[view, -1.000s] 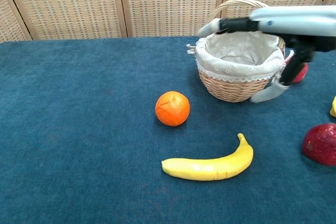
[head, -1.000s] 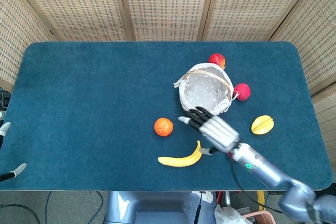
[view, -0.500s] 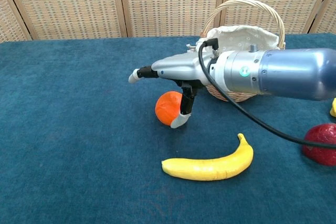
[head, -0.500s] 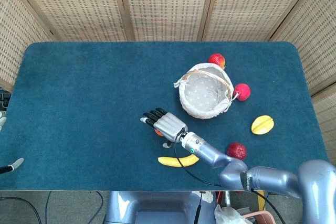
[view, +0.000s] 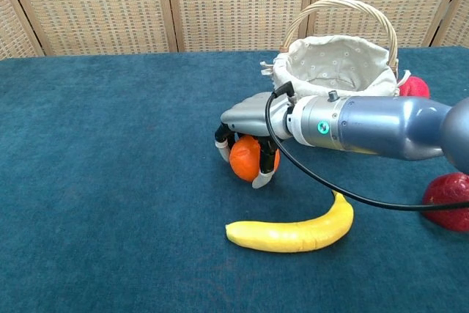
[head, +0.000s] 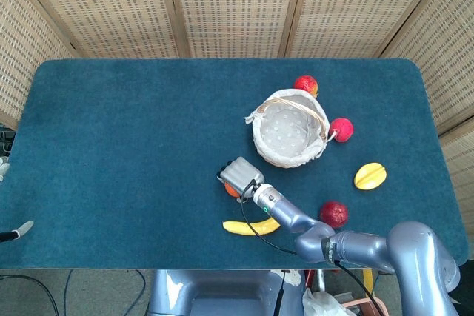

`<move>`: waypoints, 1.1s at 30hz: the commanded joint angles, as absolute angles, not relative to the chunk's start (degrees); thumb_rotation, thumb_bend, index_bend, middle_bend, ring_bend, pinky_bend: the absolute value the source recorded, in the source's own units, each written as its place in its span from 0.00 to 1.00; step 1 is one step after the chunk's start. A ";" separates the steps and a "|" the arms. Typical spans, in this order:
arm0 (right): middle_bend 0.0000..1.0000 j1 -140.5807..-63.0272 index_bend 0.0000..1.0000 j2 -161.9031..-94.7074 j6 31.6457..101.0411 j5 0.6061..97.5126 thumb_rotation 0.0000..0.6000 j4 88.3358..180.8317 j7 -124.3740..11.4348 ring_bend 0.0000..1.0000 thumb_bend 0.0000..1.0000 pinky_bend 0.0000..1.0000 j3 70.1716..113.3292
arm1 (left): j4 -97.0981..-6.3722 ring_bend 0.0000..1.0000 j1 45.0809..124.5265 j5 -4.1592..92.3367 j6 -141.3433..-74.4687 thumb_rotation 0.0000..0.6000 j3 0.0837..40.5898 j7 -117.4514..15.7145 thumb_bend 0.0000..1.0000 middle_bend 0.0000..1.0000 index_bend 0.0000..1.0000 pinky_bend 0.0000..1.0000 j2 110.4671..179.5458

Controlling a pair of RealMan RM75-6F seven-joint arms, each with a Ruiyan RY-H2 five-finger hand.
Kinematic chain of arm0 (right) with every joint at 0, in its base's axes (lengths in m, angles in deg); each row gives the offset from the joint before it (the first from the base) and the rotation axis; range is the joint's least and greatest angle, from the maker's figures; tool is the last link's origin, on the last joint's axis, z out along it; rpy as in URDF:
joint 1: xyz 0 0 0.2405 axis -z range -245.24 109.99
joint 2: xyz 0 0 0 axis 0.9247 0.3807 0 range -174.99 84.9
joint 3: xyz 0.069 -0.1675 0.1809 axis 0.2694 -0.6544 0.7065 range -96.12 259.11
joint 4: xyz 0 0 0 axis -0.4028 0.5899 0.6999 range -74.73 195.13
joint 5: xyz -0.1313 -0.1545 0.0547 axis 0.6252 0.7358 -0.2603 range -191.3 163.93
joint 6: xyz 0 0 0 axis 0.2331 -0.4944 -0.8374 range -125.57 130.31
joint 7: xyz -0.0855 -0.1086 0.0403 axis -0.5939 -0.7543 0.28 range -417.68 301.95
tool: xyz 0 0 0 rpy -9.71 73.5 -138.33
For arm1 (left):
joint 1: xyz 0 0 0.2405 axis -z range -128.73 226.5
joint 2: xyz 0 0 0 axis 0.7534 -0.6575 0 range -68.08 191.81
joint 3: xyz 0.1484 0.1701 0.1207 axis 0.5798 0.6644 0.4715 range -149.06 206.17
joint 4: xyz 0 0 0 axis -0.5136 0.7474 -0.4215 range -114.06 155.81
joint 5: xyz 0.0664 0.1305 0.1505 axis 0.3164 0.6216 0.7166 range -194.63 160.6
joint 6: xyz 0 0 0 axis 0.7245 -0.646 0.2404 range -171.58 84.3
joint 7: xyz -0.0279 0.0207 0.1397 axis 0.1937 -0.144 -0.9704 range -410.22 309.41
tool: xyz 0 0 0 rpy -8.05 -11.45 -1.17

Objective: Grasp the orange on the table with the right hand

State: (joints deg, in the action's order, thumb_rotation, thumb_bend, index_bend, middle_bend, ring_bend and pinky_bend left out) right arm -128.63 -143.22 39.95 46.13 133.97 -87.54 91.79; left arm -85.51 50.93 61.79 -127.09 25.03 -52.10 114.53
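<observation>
The orange (view: 245, 159) sits on the blue table, left of the basket, and my right hand (view: 249, 128) covers it from above with fingers curled down around both sides. In the head view the right hand (head: 239, 175) hides most of the orange (head: 232, 191), only a sliver showing under it. My left hand (head: 15, 233) shows only as fingertips at the far left edge of the head view, away from the fruit; I cannot make out how it stands.
A banana (view: 293, 231) lies just in front of the hand. A wicker basket (view: 337, 75) with a white liner stands behind the right arm. Red fruits (head: 333, 213) (head: 341, 129) (head: 306, 83) and a yellow fruit (head: 369, 175) lie to the right.
The right hand swept left from beside the basket to above the orange, then dropped and curled its fingers around it.
</observation>
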 commanded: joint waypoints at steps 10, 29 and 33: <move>0.47 -124.80 0.49 -126.68 52.05 52.56 1.00 150.77 -80.62 0.37 0.32 0.56 100.38 | -85.68 0.00 50.41 62.56 -127.91 1.00 25.52 -51.29 0.00 0.00 0.00 0.00 114.31; 0.00 -123.55 0.13 -122.13 49.34 41.02 1.00 143.69 -88.65 0.00 0.00 0.01 94.54 | -86.00 0.00 50.30 64.35 -128.66 1.00 26.20 -52.05 0.00 0.00 0.00 0.00 114.66; 0.00 -123.50 0.10 -121.17 51.54 39.26 1.00 146.74 -90.84 0.00 0.00 0.00 94.39 | -85.91 0.00 50.27 64.53 -128.69 1.00 26.27 -51.46 0.00 0.00 0.00 0.00 114.46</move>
State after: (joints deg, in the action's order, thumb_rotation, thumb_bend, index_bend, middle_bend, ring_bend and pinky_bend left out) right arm -123.33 -121.69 50.46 40.26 145.30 -89.74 94.67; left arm -85.92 50.28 64.49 -128.68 26.25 -51.50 114.49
